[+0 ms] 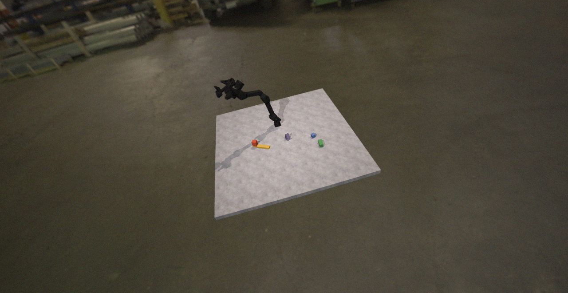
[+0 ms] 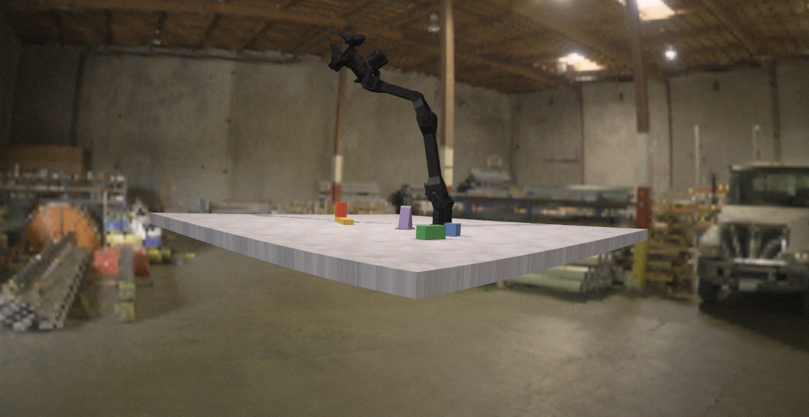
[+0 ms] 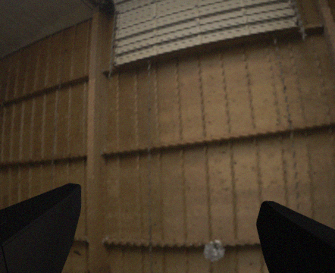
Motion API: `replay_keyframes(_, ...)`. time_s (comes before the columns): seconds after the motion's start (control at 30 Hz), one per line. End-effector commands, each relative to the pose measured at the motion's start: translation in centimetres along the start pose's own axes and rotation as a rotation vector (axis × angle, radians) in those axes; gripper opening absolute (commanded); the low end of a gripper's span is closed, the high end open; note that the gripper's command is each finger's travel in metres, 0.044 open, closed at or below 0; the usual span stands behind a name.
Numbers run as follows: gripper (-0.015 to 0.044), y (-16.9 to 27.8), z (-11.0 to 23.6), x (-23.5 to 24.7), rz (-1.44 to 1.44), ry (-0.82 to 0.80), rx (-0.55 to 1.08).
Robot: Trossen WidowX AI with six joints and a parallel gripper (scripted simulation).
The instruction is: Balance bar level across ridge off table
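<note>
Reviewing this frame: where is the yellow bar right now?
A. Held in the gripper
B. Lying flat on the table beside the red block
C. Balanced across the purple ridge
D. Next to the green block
B: the yellow bar lies flat on the table next to the red block, apart from the purple ridge.

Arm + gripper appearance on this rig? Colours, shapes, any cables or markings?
The arm is matte black throughout: slim boxy links with chunkier joint housings, on a small black base. The gripper is black too; in the wrist view its fingers are broad plain wedges narrowing towards the tips. No cables, labels or coloured markings are visible at this resolution.
</note>
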State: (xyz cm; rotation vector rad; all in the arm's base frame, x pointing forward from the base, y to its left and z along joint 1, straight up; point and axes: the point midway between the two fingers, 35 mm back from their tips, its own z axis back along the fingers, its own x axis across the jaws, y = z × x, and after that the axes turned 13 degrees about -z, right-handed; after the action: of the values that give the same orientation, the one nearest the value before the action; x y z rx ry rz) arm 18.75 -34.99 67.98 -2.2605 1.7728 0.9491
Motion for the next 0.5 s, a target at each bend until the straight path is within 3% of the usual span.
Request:
replay_keyframes(0.0,0.0315,-1.8,0.3,3.1,-0.065,-0.121,-0.034)
replay_keyframes(0.47,0.0315,-10.1,4.7,13.5,-0.262,-0.601,-0.181)
